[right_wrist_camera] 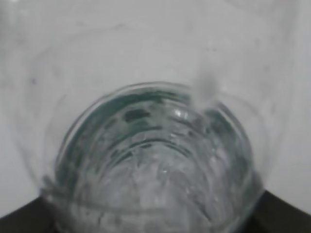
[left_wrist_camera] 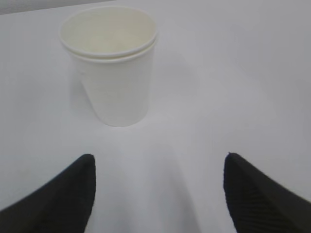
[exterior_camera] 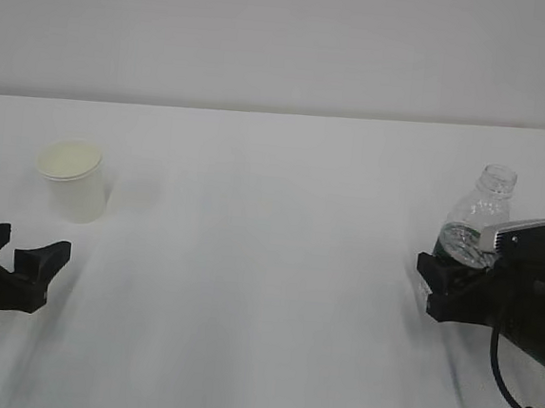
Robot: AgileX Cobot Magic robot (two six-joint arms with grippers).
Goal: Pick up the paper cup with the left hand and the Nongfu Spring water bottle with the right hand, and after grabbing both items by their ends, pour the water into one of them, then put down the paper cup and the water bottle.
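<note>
The white paper cup [exterior_camera: 72,179] stands upright at the far left of the table, and the left wrist view looks into its cream inside [left_wrist_camera: 112,73]. My left gripper [exterior_camera: 38,243] rests low in front of it, open [left_wrist_camera: 158,160], with bare table between its fingers and a gap to the cup. The clear Nongfu Spring water bottle [exterior_camera: 482,208] leans slightly at the right, its capless neck up and its lower body between the black fingers of my right gripper [exterior_camera: 452,277]. It fills the right wrist view [right_wrist_camera: 155,165], with dark fingers [right_wrist_camera: 286,213] at both lower corners. Water cannot be made out.
The white table [exterior_camera: 267,261] runs wide between the two arms, with its far edge against a plain wall. A black cable [exterior_camera: 509,387] loops below the right arm near the front right corner.
</note>
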